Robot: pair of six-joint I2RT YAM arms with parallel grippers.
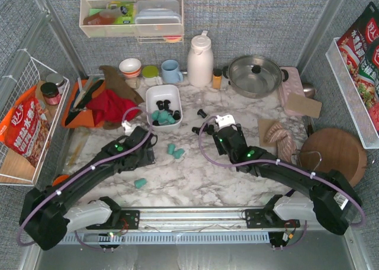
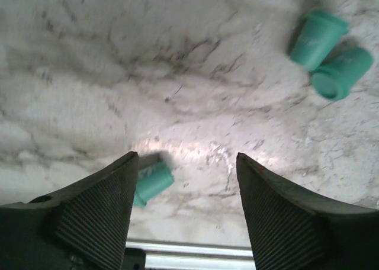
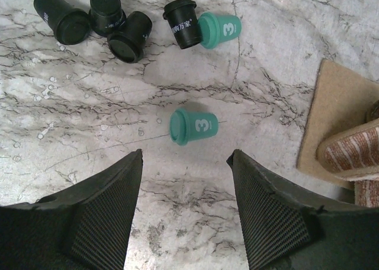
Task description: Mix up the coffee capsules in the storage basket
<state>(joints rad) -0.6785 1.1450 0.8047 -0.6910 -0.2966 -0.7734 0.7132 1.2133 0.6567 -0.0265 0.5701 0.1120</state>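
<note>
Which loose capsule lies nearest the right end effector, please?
The lone teal capsule marked 3, lying on its side just ahead of the open right end effector; the other teal capsule and the black capsules cluster farther off.

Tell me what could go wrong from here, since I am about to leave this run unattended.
The lone teal capsule lies on its side ahead of the open right end effector; a nudge could send it rolling. A second teal capsule lies off centre, close beside one finger of the open left end effector, so closing may push it aside rather than grip it.
</note>
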